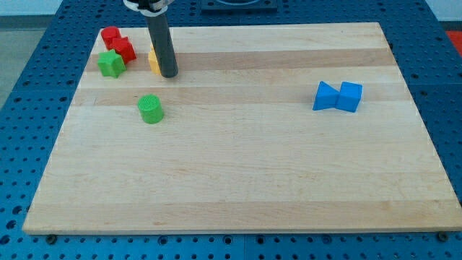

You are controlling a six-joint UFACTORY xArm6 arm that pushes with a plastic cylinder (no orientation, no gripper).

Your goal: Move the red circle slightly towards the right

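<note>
Camera view: the tool, a plain rod that holds nothing, has its tip down on the counter, touching a yellow block. The red circle lies up-left of it, touching a second red block. Advise circling behind and pushing gently rightward.

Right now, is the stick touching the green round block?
No. My tip rests beside the yellow block, while the green cylinder sits apart, nearer the view's bottom.

Wooden board on a blue bench

I am seeing a pale wooden board lying on a blue perforated table.
</note>
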